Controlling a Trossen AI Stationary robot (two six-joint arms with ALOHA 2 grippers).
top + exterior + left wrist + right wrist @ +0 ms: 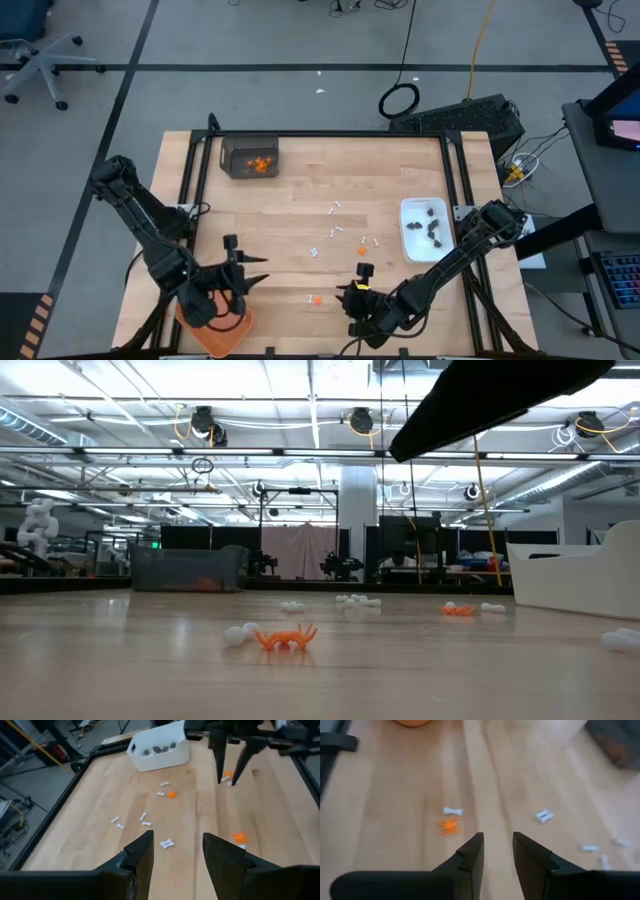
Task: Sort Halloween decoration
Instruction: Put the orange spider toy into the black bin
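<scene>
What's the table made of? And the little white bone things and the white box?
The pale wooden table looks like smooth sealed wood: plank seams and grain show. The small white bone-shaped sticks look like matte moulded plastic, though that is a guess. The white rectangular dish seems to be smooth plastic with thin, even walls; it could also be glazed ceramic.

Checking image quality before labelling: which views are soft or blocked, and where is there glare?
Right wrist view: the orange bit and white sticks look blurred. Low view: bright ceiling lights, and a dark arm blocks the top right. High view: evenly lit, but the pieces are tiny. Left wrist view: fairly sharp, the white dish clear.
</scene>
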